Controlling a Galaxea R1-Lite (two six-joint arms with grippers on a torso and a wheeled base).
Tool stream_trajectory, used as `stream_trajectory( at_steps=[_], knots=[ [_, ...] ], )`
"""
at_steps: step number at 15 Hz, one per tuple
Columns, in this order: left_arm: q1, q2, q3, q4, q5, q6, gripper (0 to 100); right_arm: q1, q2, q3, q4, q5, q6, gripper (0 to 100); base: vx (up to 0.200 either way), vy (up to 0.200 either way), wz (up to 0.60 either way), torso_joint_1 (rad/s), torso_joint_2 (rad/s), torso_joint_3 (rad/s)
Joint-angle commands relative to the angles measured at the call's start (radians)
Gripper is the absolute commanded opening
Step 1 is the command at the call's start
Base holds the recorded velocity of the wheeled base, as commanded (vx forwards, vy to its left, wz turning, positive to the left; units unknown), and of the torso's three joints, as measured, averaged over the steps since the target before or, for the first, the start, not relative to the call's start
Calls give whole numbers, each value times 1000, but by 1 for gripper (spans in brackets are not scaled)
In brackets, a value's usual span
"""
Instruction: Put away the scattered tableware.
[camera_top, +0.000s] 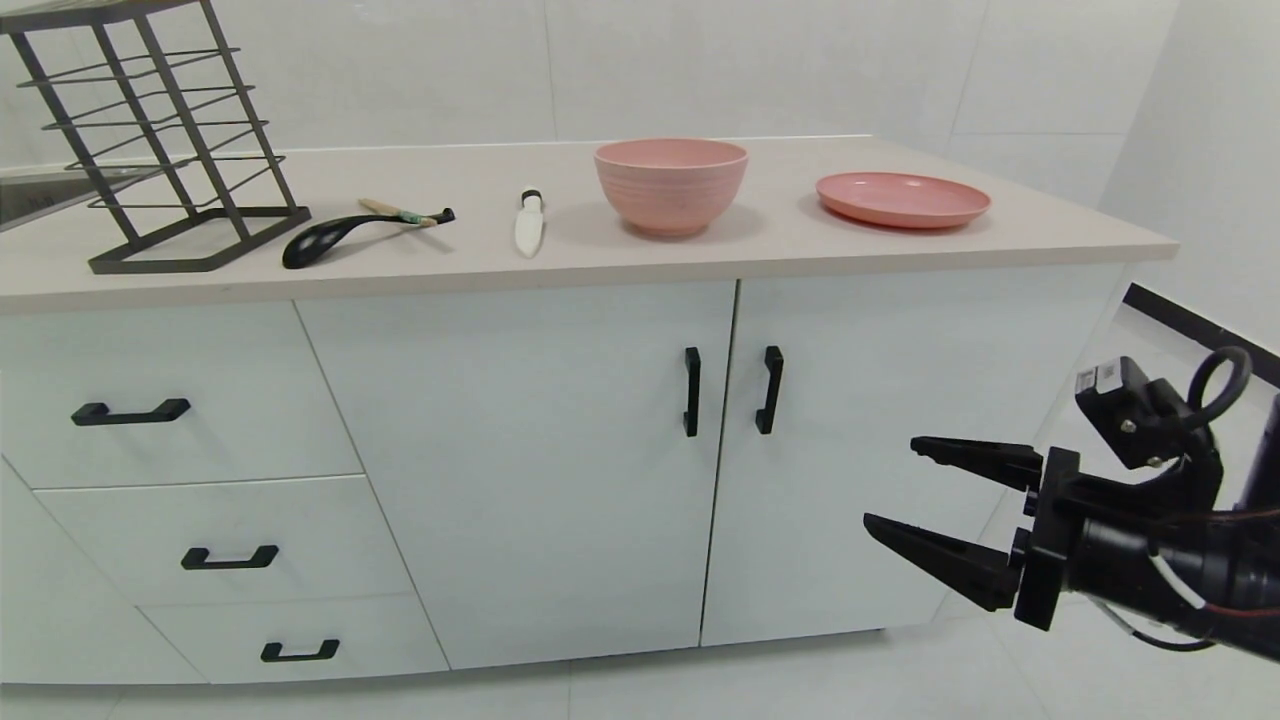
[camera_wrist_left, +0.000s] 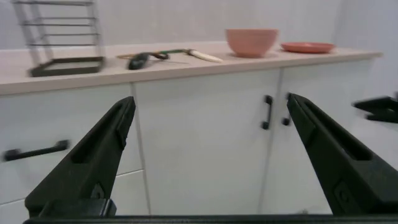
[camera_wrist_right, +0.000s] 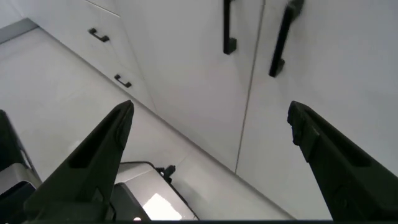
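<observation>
The rack (camera_top: 163, 150) is metal wire; bowl (camera_top: 670, 185) and plate (camera_top: 903, 198) look like matt plastic; spoon (camera_top: 330, 238) is shiny; desk (camera_top: 800, 245) is smooth.

White cabinets (camera_top: 520, 460) (black handles (camera_top: 691, 391)), tiled wall (camera_top: 700, 60).

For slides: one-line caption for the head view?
Open right gripper low before closed cabinet doors; pink bowl, pink plate, white knife, black spoon and wire rack on the counter.

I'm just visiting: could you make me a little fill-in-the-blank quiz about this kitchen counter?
The bowl and the plate are both ____.
On the counter, the white knife lies between the black spoon and the ____.
The right gripper is not shut but ____.
Missing words: pink; bowl; open.
</observation>
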Motion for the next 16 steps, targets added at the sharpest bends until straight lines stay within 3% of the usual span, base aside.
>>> stream_trajectory(
  at_steps=[1,2,4,5,6,8,9,13,16],
  knots=[
    [-173,293,-68,-16,-80,25,100,-2,61,-6,-49,38,-17,100,0,0,0,0,0,0],
    [-228,376,-69,-35,-123,71,100,-2,90,-8,-86,67,-50,100,0,0,0,0,0,0],
    [-277,483,-74,-61,-165,150,100,-6,130,-5,-117,122,-83,100,0,0,0,0,0,0],
    [-303,575,-98,-87,-200,226,100,-6,163,-8,-140,139,-92,100,0,0,0,0,0,0],
    [-319,641,-120,-105,-231,281,100,-6,188,-23,-163,140,-92,100,0,0,0,0,0,0],
    [-400,744,-114,-125,-318,361,100,-13,243,-69,-200,140,-93,100,0,0,0,0,0,0],
    [-443,799,-105,-128,-334,371,100,-13,280,-93,-216,139,-93,100,0,0,0,0,0,0],
    [-457,966,-106,-188,-343,359,100,-13,332,-107,-265,137,-95,100,0,0,0,0,0,0],
    [-483,1270,-115,-510,-442,361,100,-22,400,-127,-290,131,-96,100,0,0,0,0,0,0]
  ],
)
